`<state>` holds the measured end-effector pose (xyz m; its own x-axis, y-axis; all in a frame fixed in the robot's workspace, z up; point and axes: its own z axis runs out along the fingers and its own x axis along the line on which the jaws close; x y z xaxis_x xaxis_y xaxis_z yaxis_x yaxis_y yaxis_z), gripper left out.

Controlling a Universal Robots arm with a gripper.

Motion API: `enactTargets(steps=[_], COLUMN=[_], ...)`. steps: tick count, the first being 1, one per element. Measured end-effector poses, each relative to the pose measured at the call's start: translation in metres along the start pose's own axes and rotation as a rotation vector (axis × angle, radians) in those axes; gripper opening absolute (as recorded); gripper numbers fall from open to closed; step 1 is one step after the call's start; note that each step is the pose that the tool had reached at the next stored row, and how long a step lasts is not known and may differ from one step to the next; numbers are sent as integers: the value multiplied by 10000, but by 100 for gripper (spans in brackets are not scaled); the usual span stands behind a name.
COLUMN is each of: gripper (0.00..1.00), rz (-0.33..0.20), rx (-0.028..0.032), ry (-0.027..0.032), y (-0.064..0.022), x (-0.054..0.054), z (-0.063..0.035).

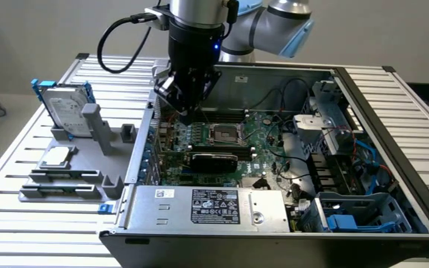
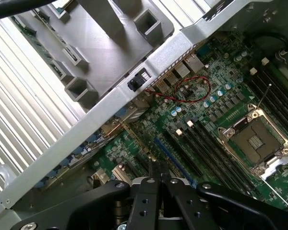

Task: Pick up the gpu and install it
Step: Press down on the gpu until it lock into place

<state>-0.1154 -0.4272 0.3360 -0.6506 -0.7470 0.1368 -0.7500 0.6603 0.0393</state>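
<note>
The gpu (image 1: 212,162), a small card with a black cooler face, stands on edge in a slot of the green motherboard (image 1: 263,142) inside the open computer case, just in front of the CPU socket (image 1: 224,133). My gripper (image 1: 185,116) hangs above the motherboard's back corner on the exterior view's left, close to the case wall and apart from the gpu. In the wrist view its black fingers (image 2: 151,184) are pressed together, and the gripper (image 2: 159,176) is shut with nothing between them, over the expansion slots (image 2: 182,153).
A grey fixture (image 1: 87,167) left of the case holds a silver hard drive in a blue frame (image 1: 67,111), a CPU chip (image 1: 58,157) and memory sticks (image 1: 62,176). The power supply (image 1: 210,207), drive cage (image 1: 334,120), cables and a red wire (image 2: 187,91) crowd the case.
</note>
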Motion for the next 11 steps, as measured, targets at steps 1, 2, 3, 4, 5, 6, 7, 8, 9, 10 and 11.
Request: enactTargets(steps=[1,2,3,4,5,6,7,8,9,10,11], gripper=[11,11,11,11,11,11,11,11,11,11,11], rz=[0,0,1,0,0,0,0,0,1,1,0], rx=[0,0,0,0,0,0,0,0,0,0,0], ry=[0,0,0,0,0,0,0,0,0,0,0], y=[0,0,1,1,1,1,1,1,1,1,1], x=[0,1,1,2,2,2,3,3,4,4,4], z=[-3,-6,-9,-12,-15,-17,-21,-23,-26,-29,-32])
